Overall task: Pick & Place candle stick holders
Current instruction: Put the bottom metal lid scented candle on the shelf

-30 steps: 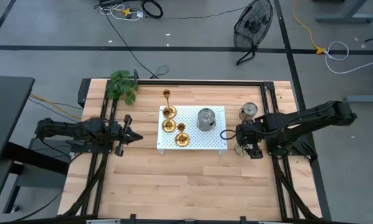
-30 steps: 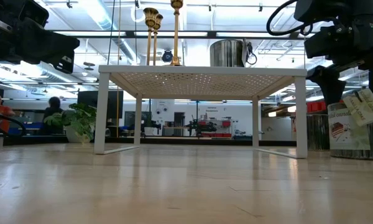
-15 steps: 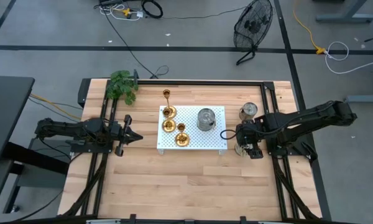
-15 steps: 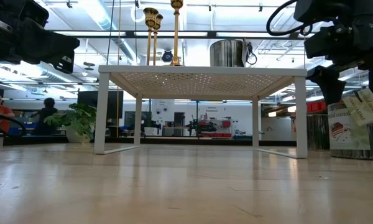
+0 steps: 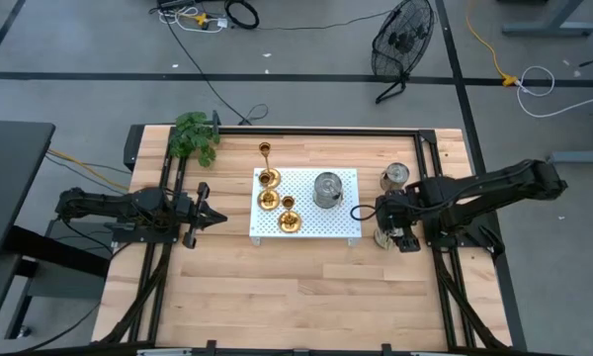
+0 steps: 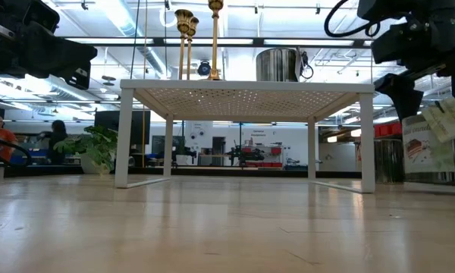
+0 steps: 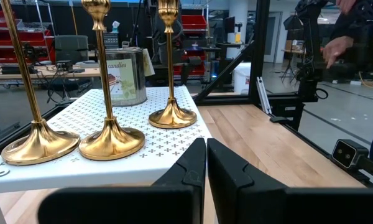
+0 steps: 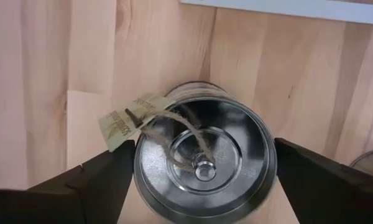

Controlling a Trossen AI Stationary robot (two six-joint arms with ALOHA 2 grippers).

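Observation:
Three gold candle stick holders with slim stems stand by their round bases [image 5: 268,178] [image 5: 268,199] [image 5: 289,222] on the left half of a white perforated stand [image 5: 341,229]. They also show in the left wrist view [image 7: 40,143] [image 7: 112,142] [image 7: 173,117]. My left gripper [image 5: 206,213] is shut and empty, left of the stand. My right gripper [image 5: 387,235] is right of the stand, shut on a silver lidded tin [image 8: 205,162] with a paper tag [image 8: 121,123]. My right gripper pinches the tin between its two fingers [image 8: 105,180], on opposite sides of its round wall [image 8: 137,171] just below the lid. The fingers point down from above. The tin [image 6: 427,145] is lifted a little off the table and slightly tilted.
A second silver tin [image 5: 328,190] stands on the stand's right half, and a third tin [image 5: 395,178] stands on the table behind my right gripper. A potted plant [image 5: 193,138] is at the far left corner. The wood in front of the stand is bare.
My right gripper has gone up a little with the tin. In the low view the tin has come off the table and tipped slightly, and its tag has swung with it.

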